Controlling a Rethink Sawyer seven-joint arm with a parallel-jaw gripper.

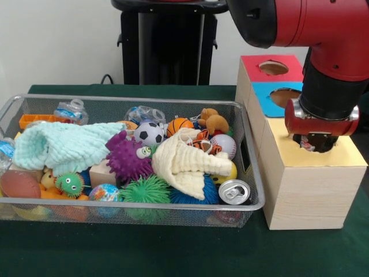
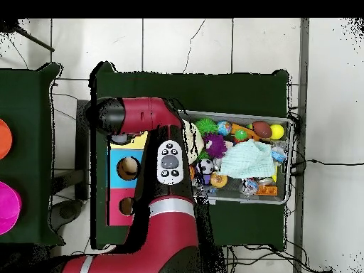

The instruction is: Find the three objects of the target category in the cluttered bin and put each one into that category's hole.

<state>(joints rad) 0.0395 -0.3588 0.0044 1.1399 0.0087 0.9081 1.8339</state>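
My gripper (image 1: 315, 142) hangs at the hole in the yellow top (image 1: 346, 157) of the wooden box, right of the bin; a small object shows between my fingers. The blue top (image 1: 264, 95) and red top (image 1: 252, 64) with their holes lie behind it. The wire bin (image 1: 115, 99) holds a soccer ball (image 1: 149, 133), a basketball (image 1: 179, 125), a baseball (image 1: 223, 145), a purple spiky toy (image 1: 127, 157), a green spiky ball (image 1: 145, 189) and a can (image 1: 234, 191). In the overhead view the arm (image 2: 169, 160) covers the gripper and part of the box.
A mint cloth (image 1: 63, 147) and a cream cloth (image 1: 184, 161) drape over other toys. A teddy bear (image 1: 214, 121) and plastic bottles (image 1: 72, 111) lie at the bin's back. Overhead, the bin (image 2: 242, 116) sits right of the box, and a second green table (image 2: 25, 142) stands at the left.
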